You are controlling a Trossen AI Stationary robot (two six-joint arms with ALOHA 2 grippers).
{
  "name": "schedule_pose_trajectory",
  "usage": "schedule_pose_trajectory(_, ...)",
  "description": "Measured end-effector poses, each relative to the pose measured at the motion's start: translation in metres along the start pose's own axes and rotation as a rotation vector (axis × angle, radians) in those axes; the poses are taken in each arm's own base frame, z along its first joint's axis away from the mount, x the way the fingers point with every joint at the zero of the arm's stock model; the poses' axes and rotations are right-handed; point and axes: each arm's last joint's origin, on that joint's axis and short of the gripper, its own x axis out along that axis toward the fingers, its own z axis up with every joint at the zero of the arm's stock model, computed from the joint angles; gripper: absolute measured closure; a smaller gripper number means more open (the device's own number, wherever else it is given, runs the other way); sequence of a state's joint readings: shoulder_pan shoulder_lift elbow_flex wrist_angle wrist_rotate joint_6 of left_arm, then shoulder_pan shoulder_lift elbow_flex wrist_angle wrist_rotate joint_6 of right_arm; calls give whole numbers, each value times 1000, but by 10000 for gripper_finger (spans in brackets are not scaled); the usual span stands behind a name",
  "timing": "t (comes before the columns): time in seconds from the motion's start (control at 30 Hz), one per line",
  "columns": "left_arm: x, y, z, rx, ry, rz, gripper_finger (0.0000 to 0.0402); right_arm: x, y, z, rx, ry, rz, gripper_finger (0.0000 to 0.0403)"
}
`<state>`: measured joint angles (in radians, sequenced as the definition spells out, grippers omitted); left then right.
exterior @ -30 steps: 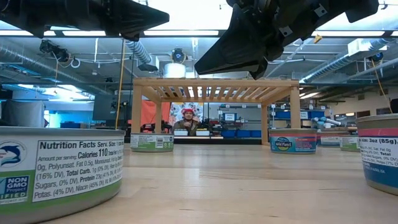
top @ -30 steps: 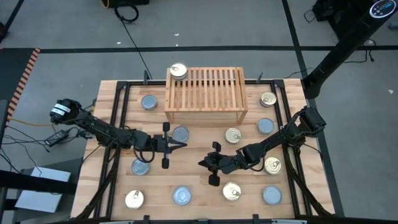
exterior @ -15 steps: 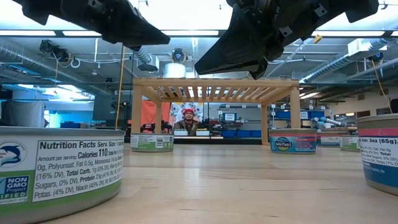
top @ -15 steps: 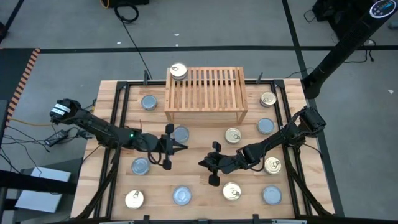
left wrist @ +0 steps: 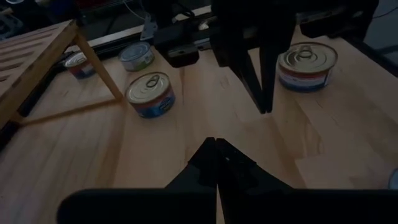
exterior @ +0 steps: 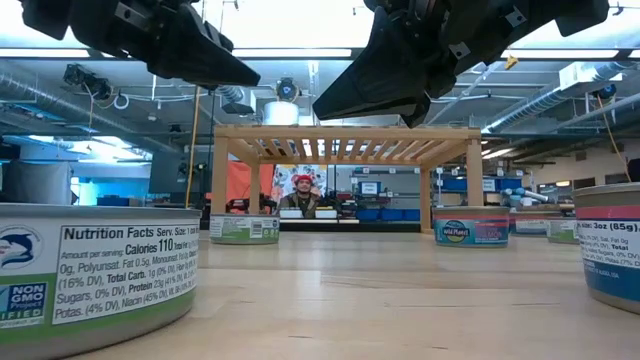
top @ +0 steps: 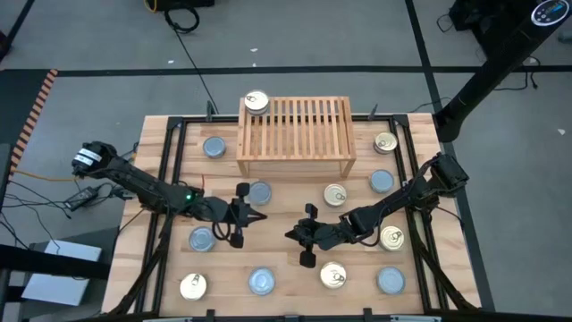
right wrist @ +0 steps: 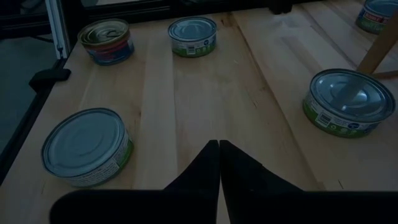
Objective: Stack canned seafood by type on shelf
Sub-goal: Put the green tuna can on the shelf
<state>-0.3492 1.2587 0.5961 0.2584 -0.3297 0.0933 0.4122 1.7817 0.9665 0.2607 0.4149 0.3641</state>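
Note:
The wooden shelf (top: 295, 134) stands at the table's far middle. One gold-topped tin (top: 256, 102) sits on its slatted top at the far left corner. Other tins of canned seafood lie scattered on the planks, among them a silver one (top: 260, 192) and a gold one (top: 335, 194) just in front of the shelf. My left gripper (top: 261, 215) hovers shut above the table's middle, near the silver tin, slanting down (exterior: 255, 80). My right gripper (top: 290, 235) hovers shut facing it, with nothing between its fingers (right wrist: 219, 146).
More tins stand along the near edge (top: 262, 282) (top: 333, 275) and near the right edge (top: 391, 237). A black frame rail (top: 165, 179) runs along the table's sides. Bare planks lie between the two grippers. A person (exterior: 301, 195) sits in the room behind the shelf.
My left gripper has tipped its shut fingertips downward while staying over the same spot near the silver tin. My right gripper and all the tins have kept still.

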Motion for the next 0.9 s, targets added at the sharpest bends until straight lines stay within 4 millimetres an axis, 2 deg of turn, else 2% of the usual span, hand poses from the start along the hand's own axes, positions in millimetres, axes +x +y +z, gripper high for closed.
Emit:
schedule_pose_trajectory(0.7, 0, 0, 0, 2, 1, -1, 399, 1, -1, 2, 9, -14, 1, 379)
schedule_pose_trajectory(0.9, 0, 0, 0, 3, 1, -1, 399, 2, -2, 2, 5, 20, 85, 386)
